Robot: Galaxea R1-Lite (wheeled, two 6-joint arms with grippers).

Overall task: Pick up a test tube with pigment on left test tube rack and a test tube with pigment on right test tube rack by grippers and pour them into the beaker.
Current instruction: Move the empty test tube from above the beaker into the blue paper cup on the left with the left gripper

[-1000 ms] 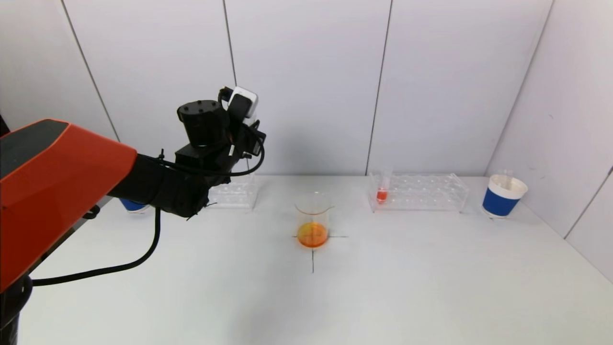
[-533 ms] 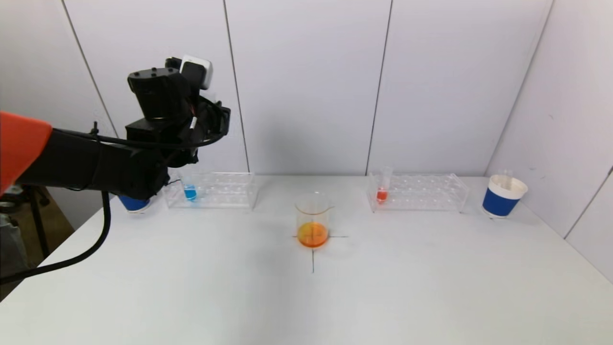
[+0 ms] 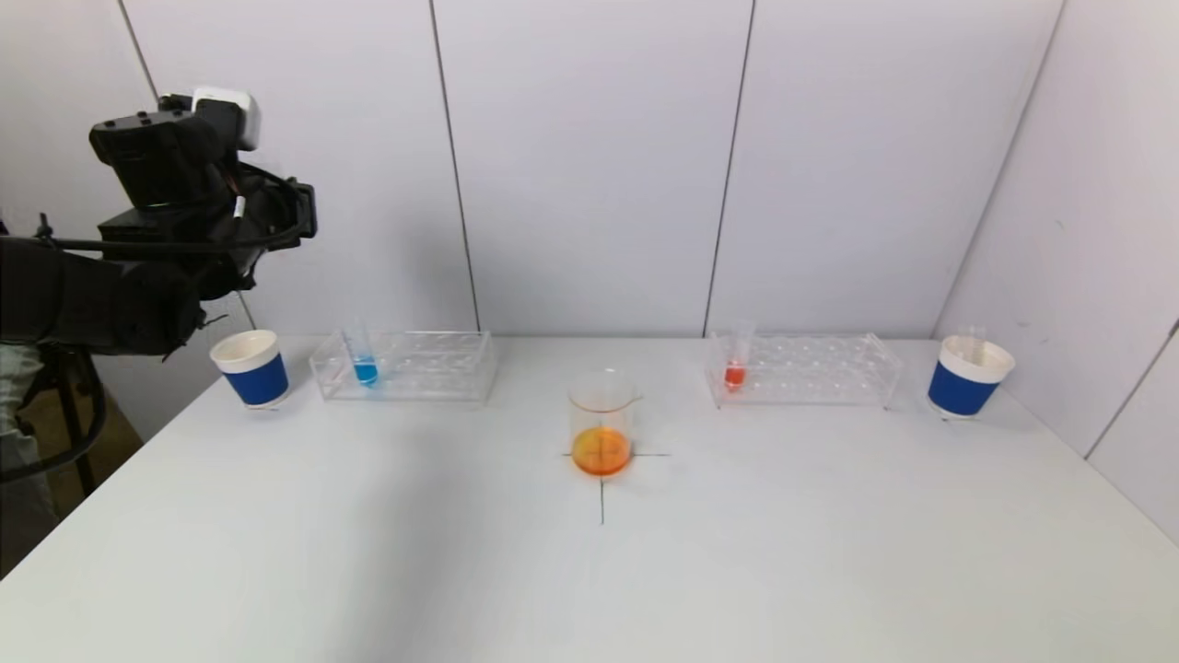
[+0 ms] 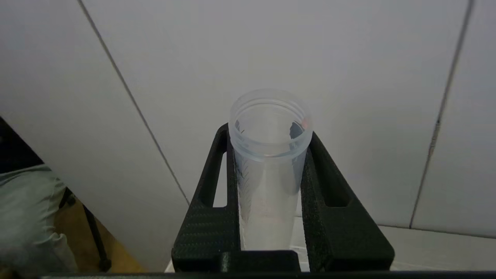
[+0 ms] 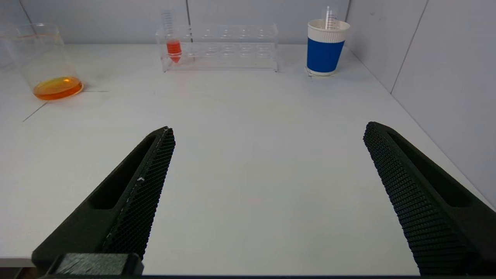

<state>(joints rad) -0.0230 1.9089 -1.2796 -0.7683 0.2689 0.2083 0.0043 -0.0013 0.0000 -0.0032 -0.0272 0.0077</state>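
White table (image 3: pixel 368 552): left of the beaker (image 3: pixel 601 424), the left end effector (image 4: pixel 271 186) pinches an emptied tube (image 4: pixel 270 162) upright; the right end effector (image 5: pixel 267 193) gapes, unused.

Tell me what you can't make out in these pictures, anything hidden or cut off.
- Head view: the left gripper's jaws are hidden behind its own wrist; the right arm is out of frame.
- Left wrist view: the left gripper is shut on a clear tube, whose lower end is hidden behind the gripper base.
- Right wrist view: the beaker is partly cut off by the frame edge.
- Head view: what the left cup holds is hidden by its wall.
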